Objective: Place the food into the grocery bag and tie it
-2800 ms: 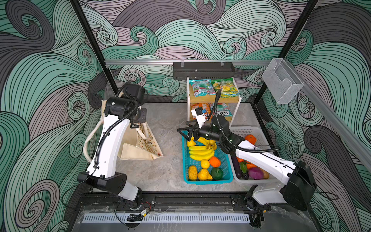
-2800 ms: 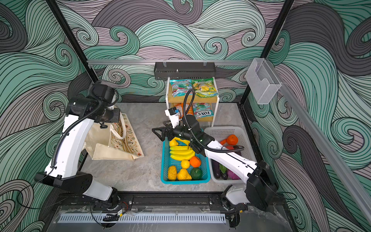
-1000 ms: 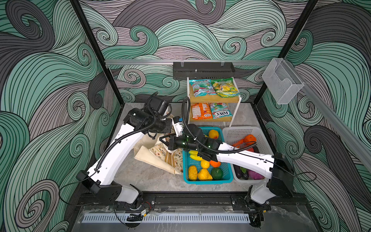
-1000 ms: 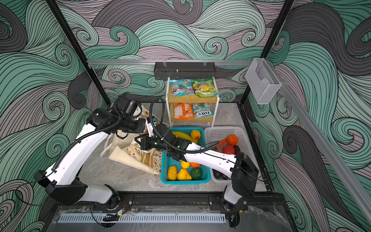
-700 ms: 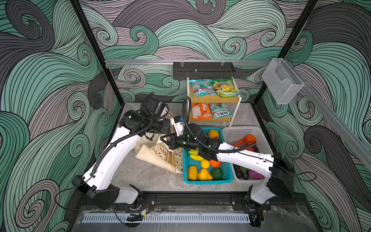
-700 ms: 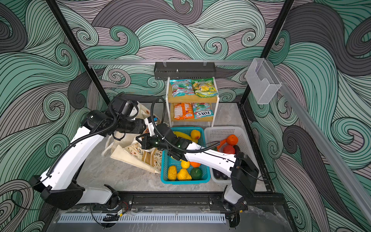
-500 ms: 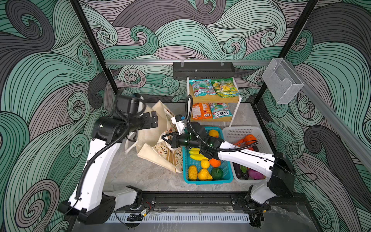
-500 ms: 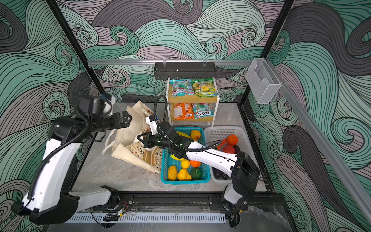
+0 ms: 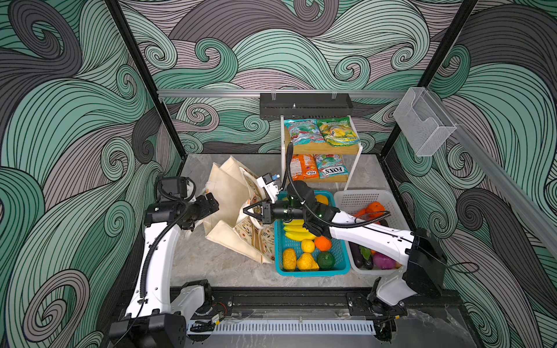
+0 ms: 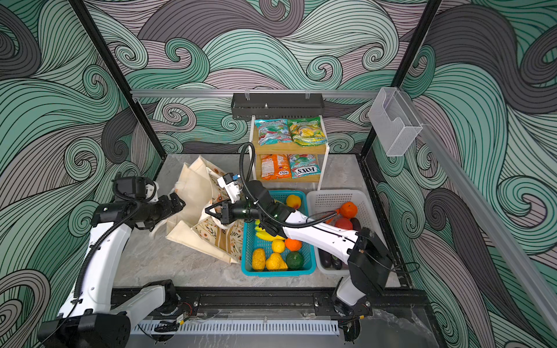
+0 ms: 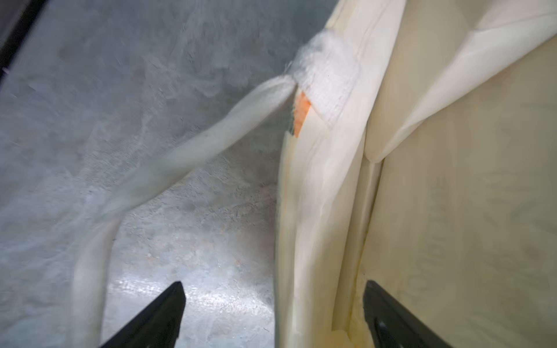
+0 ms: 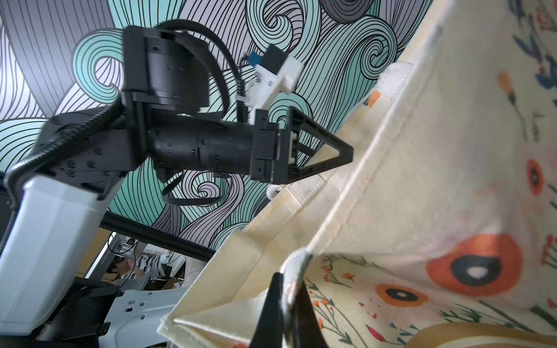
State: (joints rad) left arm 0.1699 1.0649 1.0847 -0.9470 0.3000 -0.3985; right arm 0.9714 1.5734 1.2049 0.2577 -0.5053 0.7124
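Observation:
The grocery bag [image 9: 229, 195] [image 10: 196, 192], cream canvas with a floral print, lies slumped on the table left of the teal basket. My right gripper [image 9: 248, 214] [image 10: 211, 212] is shut on the bag's rim, and in the right wrist view [image 12: 289, 286] white fabric is pinched between its fingers. My left gripper [image 9: 211, 203] [image 10: 177, 205] is open at the bag's left side, with a cream fold [image 11: 304, 241] between its spread fingers [image 11: 168, 307]. A white rope handle [image 11: 187, 156] hangs loose. Bananas [image 9: 297, 230] and an orange [image 9: 322, 243] lie in the teal basket. Snack packets [image 9: 301, 132] sit on the shelf.
The teal basket [image 9: 310, 272] touches the bag's right side. A white basket [image 9: 355, 195] with more fruit and vegetables stands right of it. The wooden two-tier shelf [image 9: 325, 149] stands at the back. My right arm [image 9: 370, 238] crosses over both baskets.
My left gripper has opened, let go of the bag and moved lower. The right gripper has closed on the rim, and the bag has spread out taller.

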